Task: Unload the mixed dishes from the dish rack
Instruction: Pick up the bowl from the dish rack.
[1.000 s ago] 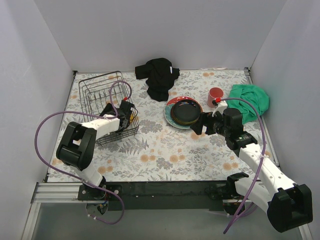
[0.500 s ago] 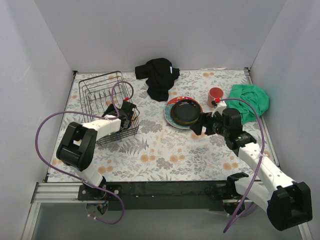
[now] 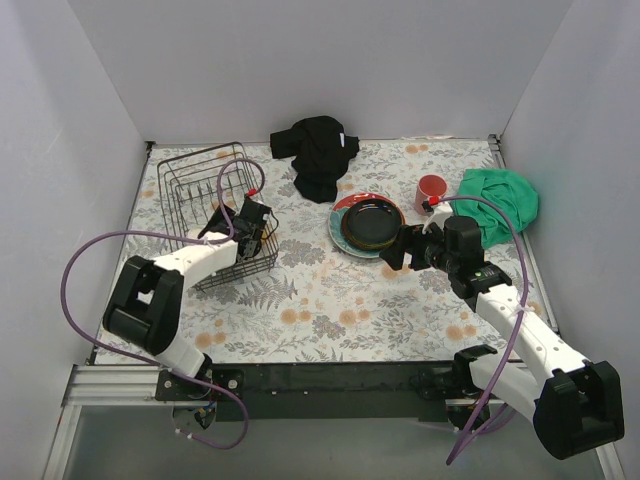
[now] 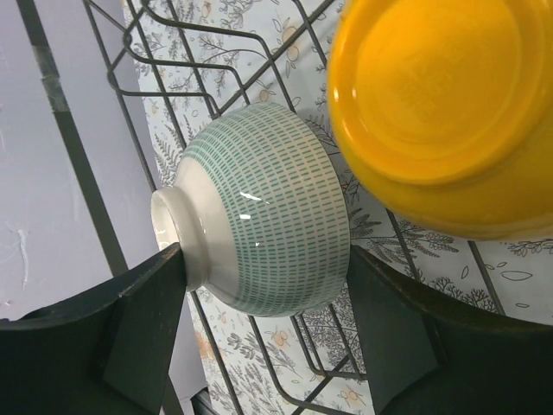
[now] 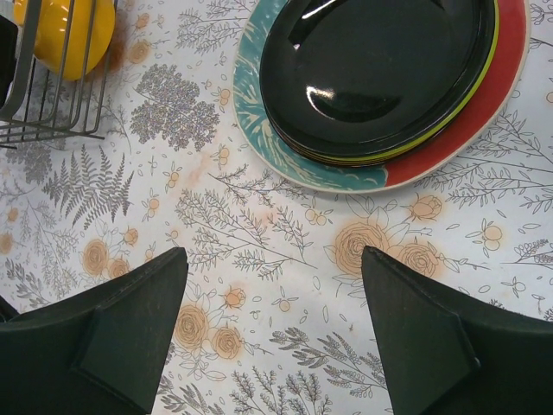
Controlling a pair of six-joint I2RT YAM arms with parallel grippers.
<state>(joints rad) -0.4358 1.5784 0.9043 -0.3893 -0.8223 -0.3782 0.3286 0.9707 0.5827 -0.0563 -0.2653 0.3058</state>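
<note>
White bowl (image 4: 259, 216) in the dish rack (image 4: 69, 130) sits inside our left hand (image 4: 265, 259) — gripped or not, we cannot tell — right hand (image 5: 275, 259) spread.

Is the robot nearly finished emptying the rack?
Over halfway, I think. The plates are stacked on the table, and the red cup stands out too. The left gripper is around the white bowl in the dish rack. The orange bowl waits there too.

Tight: white bowl (image 4: 259, 216) hemmed by orange bowl (image 4: 441, 112), dish rack wires (image 3: 200, 180); table (image 5: 285, 285) open before plate stack (image 5: 380, 78).
</note>
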